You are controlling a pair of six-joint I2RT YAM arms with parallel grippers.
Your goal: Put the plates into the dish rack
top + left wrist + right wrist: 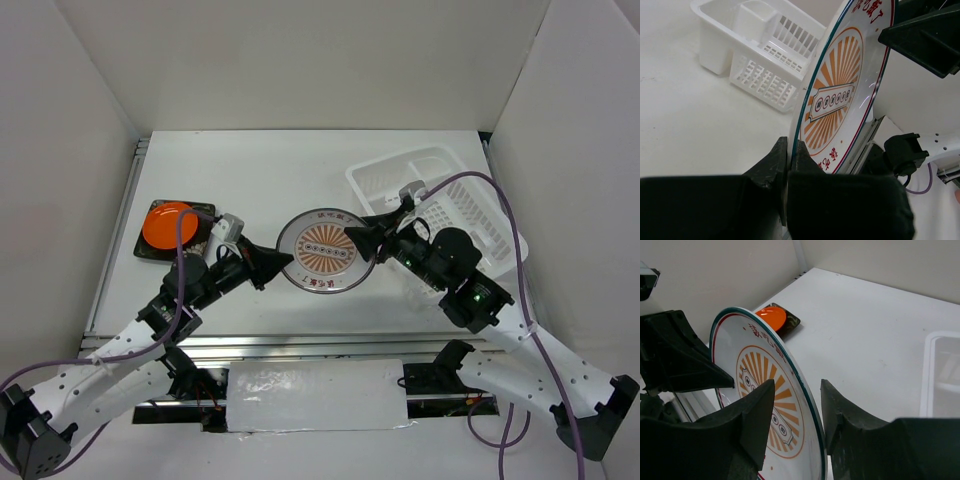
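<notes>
Handover in progress at mid-bench, and nothing is racked yet. The sunburst plate (322, 252) is held up on its edge, tilted, between the two arms. Its rim is clamped tight in the left pincer (790, 150), with both fingers pressed against it. On the opposite side the rim is straddled by the right pincer (796, 387). Those jaws are spread, and a clear gap can be seen between the plate and the outer finger, so no grip has been taken there. The plate's lower edge is clear of the bench (260, 170).

Over at the far right, the dish rack (440, 200) is seen with no plate in it (ribbed floor and small end compartment both bare in the left wrist view). At the far left, the orange plate (168, 227) lies on top of the dark square plate (197, 238), well apart from the rack and untouched by either arm.

So the count is judged at zero of three loaded. The first plate is midway through a pass toward the rack side, and two more are left to be fetched.
</notes>
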